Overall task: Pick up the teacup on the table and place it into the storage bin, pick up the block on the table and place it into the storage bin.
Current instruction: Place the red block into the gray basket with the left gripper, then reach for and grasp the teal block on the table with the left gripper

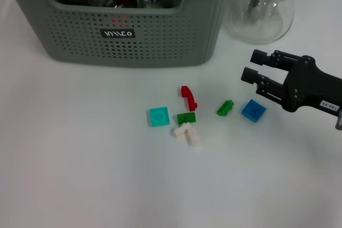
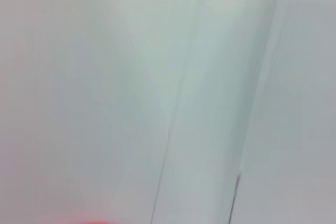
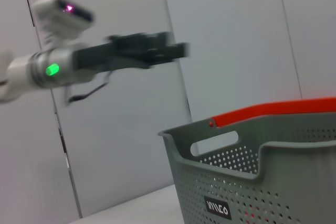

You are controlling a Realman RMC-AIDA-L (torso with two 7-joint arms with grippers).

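— So where is everything right now?

— Along the top of the head view sits the storage bin (image 1: 133, 30), with dark teaware and glass pieces already inside it. I see no teacup out on the table (image 1: 80, 174), so I'd judge that half is done. The blocks lie scattered in the middle: a teal tile (image 1: 159, 116), a red curved piece (image 1: 187, 97), a dark green one (image 1: 186, 117), white pieces (image 1: 188, 134), a small green brick (image 1: 225, 108) and a blue block (image 1: 253, 110).

— And the arms?

— The right gripper (image 1: 249, 66) hangs at the right of the frame, its fingers spread apart and holding nothing, just above and right of the blue block. The left gripper (image 3: 168, 51) only shows far off in the right wrist view, raised high; I can't tell how its fingers stand.

— How would that blue block handle?

— Light, stiff and smooth plastic, I'd guess, and flat. I'd pinch it across two opposite edges from above, since a low tile can slip or skate away. The glass jug (image 1: 263, 6) standing beside the bin at upper right looks fragile, so I'd keep the swing clear of it.
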